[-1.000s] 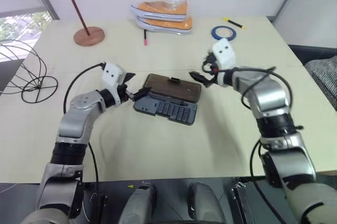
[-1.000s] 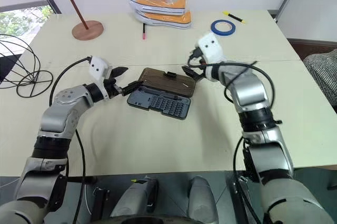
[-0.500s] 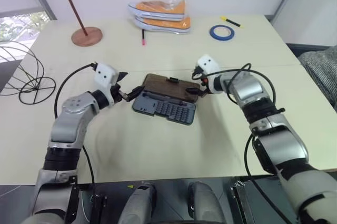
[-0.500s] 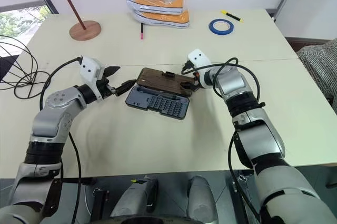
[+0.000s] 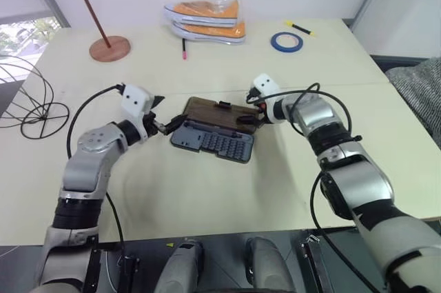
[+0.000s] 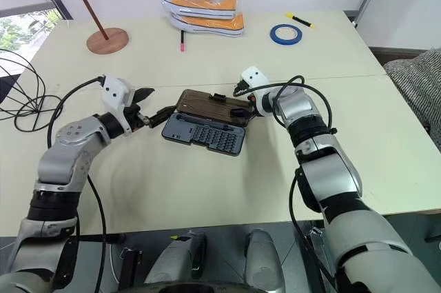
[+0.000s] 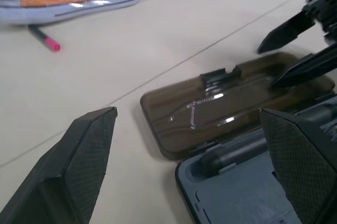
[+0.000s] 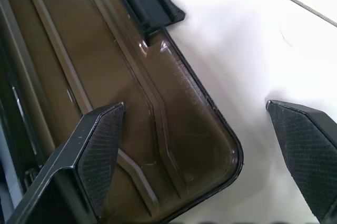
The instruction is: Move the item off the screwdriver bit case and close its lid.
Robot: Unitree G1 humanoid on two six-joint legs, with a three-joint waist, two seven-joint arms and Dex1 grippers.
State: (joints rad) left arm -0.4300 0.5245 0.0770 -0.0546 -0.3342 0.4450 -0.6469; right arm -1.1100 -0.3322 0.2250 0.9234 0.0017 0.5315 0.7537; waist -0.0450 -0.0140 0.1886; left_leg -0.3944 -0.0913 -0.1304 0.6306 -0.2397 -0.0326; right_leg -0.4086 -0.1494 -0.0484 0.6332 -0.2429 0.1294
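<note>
The item, a black wire globe [image 5: 27, 96], stands on the table at the far left, well apart from the screwdriver bit case [image 5: 213, 143]. The case lies open in the middle of the table. Its smoky-brown lid [image 5: 220, 110] is folded flat behind it, latch tab [image 8: 150, 2] on the far edge. My left gripper [image 5: 167, 124] is open and level at the case's left end, just clear of it. My right gripper [image 5: 249, 115] is open and tilted down over the lid's right corner. One of its fingers [image 8: 95, 150] hangs over the lid and the other over bare table.
A red-brown disc-topped stand [image 5: 103, 45] is at the back left. Bagged orange shoes [image 5: 205, 21], a pink pen [image 5: 183, 48], a blue tape roll [image 5: 286, 41] and a yellow marker [image 5: 301, 28] lie along the back. The table [image 5: 207, 196] is bare in front of the case.
My right gripper has come down and in from above the table to the lid's right corner. My left gripper has drawn slightly away from the case. The camera view has shifted.
</note>
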